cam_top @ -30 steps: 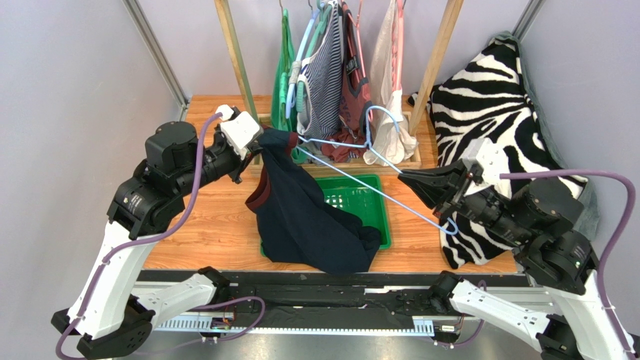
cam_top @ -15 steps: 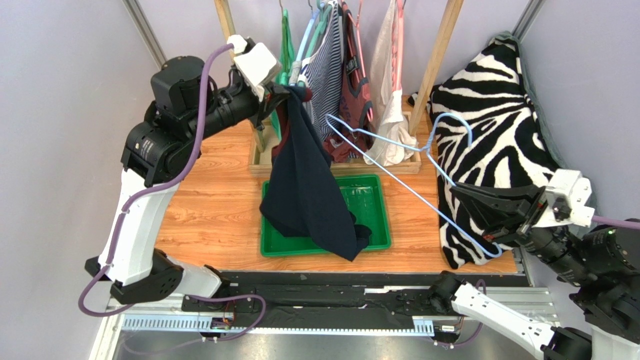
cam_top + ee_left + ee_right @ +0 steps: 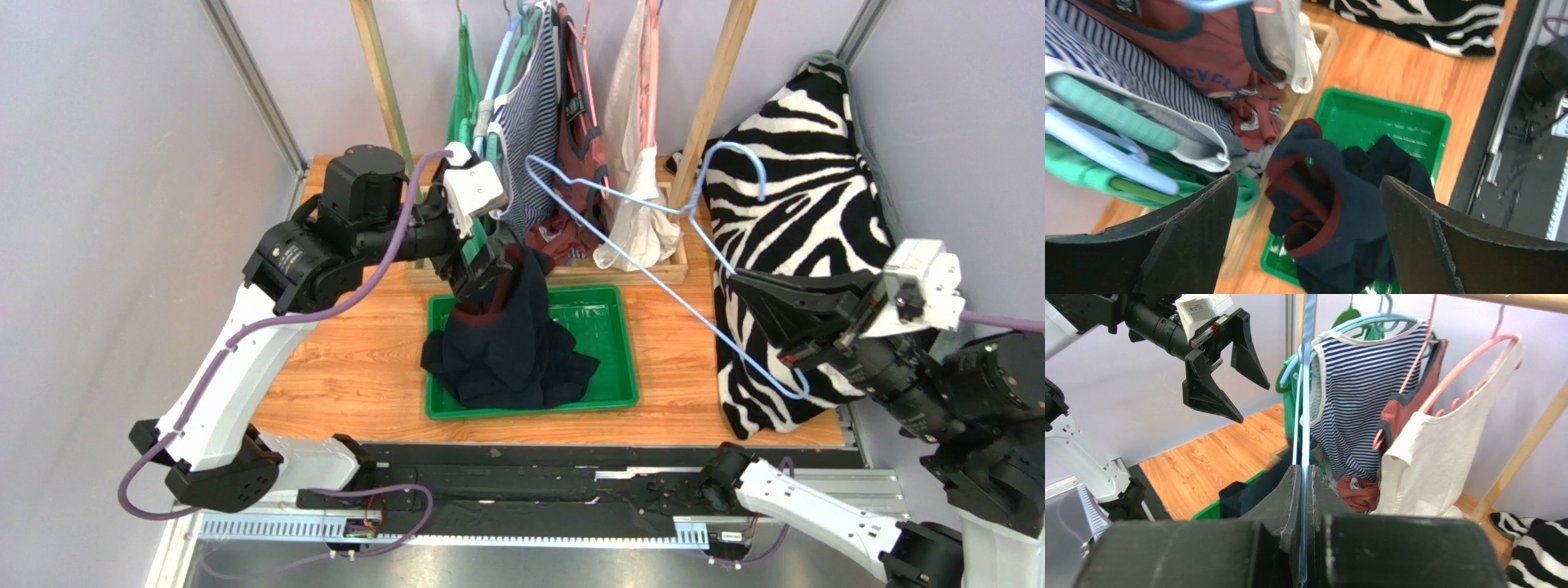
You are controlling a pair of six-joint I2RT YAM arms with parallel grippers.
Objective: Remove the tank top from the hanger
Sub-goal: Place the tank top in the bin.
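Since a second ago your left end effector [image 3: 1308,179] has swung sideways and sprung wide open, empty. The dark navy, maroon-trimmed tank top [image 3: 509,349] now lies heaped in the green plastic tray [image 3: 597,316] just below it. Your right end effector [image 3: 1303,471] stays clamped on the bare light-blue wire hanger [image 3: 1309,355]. Removal looks done, so retract next.

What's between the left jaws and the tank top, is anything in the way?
Nothing visible. The left gripper hangs open right above the tank top, which is bunched in the green tray. The hanger is off to the right, bare, pinched in the right gripper.
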